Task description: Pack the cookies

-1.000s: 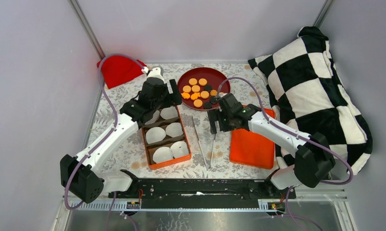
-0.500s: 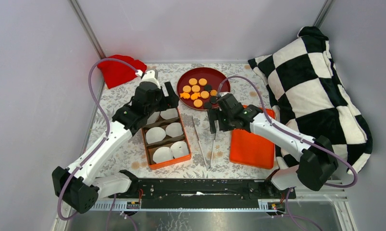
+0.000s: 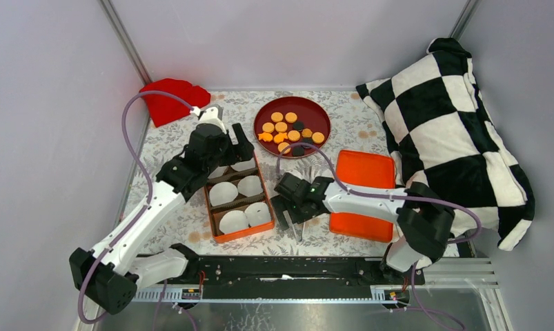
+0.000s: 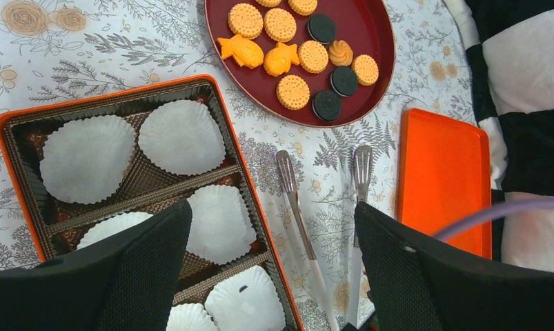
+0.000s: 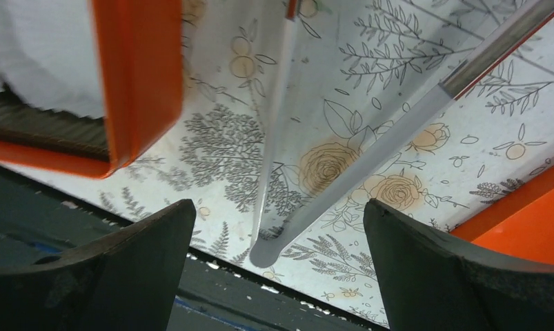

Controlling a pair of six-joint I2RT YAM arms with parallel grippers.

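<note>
The cookies (image 3: 281, 127), mostly orange rounds with a few black ones, lie on a dark red plate (image 3: 310, 110) at the back; they also show in the left wrist view (image 4: 293, 92). An orange box (image 3: 241, 236) with brown dividers holds white paper cups (image 3: 223, 194). My left gripper (image 3: 234, 146) is open and empty above the box's far end, between box and plate (image 4: 270, 221). My right gripper (image 3: 285, 210) is open, low over the table, straddling the handle end of the metal tongs (image 5: 370, 148) without touching them (image 5: 277, 214).
The tongs (image 4: 298, 207) lie between the box and a flat orange lid (image 3: 362, 195). A black-and-white checked pillow (image 3: 453, 124) fills the right side. A red cloth (image 3: 169, 100) lies at the back left. The table's near edge is just below the right gripper.
My right arm has moved from beside the plate toward the near edge, down to the tongs' handle end. My left arm has drawn back slightly to the left.
</note>
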